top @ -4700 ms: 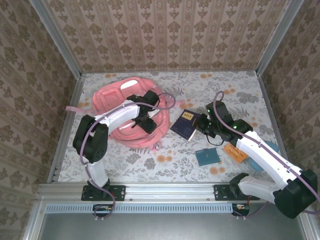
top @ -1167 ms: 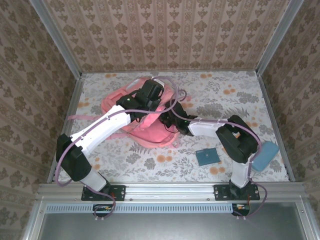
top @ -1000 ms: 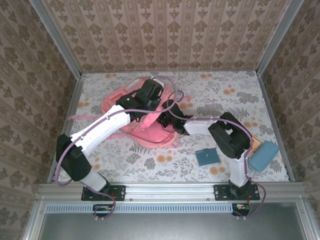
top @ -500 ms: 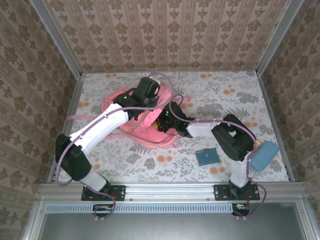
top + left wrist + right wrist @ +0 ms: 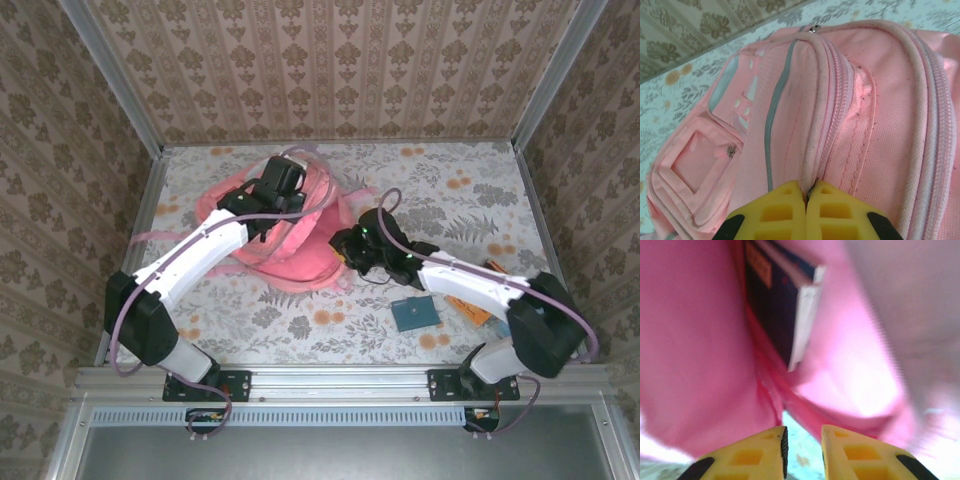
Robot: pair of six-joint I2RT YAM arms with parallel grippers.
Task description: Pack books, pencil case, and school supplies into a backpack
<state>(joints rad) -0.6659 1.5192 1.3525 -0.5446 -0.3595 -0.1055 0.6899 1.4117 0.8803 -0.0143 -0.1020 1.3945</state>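
Salmon-pink backpack (image 5: 285,235) lies on the left-centre of the table (image 5: 440,190), by far the biggest thing there. The left gripper (image 5: 806,200) sits at its far top edge, clenched on the piped zip ridge, which runs straight into the seam between the yellow fingertips. The pack has a pale grey stripe, white patches and a square front pocket. The right gripper (image 5: 348,250) is at the backpack's right edge, just outside the mouth. Its jaws are a little apart with nothing between them, and bare table shows through the gap.

Just beyond those jaws the navy book (image 5: 772,310) stands inside the pink fabric, with a white page edge and an orange-yellow mark on its cover. The teal book (image 5: 413,313) lies flat on the table near and to the right of the right gripper, apart from it. The orange book (image 5: 468,306) lies further right, partly under the right arm.
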